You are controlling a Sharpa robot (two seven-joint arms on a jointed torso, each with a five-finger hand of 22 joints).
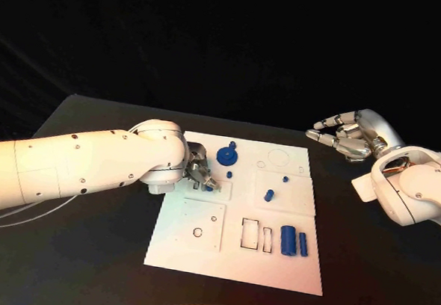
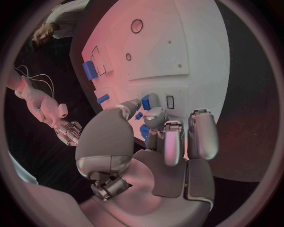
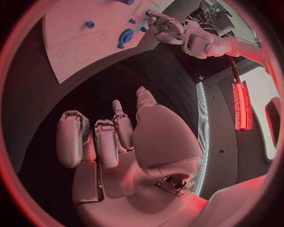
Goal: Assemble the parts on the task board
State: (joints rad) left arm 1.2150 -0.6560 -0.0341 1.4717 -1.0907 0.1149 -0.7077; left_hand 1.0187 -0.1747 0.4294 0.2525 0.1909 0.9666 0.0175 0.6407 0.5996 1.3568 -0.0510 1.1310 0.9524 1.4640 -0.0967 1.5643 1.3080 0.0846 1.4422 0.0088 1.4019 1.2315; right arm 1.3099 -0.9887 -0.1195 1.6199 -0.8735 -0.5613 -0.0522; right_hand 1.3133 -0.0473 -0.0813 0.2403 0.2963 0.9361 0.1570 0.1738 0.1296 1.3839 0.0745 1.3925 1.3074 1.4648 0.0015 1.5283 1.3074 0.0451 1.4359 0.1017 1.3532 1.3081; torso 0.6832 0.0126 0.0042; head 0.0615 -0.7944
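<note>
My left hand (image 1: 198, 171) hangs over the left-middle of the task board (image 1: 272, 268), fingers curled by small blue parts; whether it grips one I cannot tell. My right hand (image 1: 345, 135) hovers, fingers curled and holding nothing, past the board's far-right corner. Two blue cylinders (image 1: 293, 241) lie near-right; one gear (image 1: 229, 156) sits far.

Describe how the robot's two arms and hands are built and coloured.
Both arms are smooth white shells, rounded at the joints. The left arm has small dark dots and thin pale cables beneath. The left hand and right hand are silver metal with segmented fingers.
</note>
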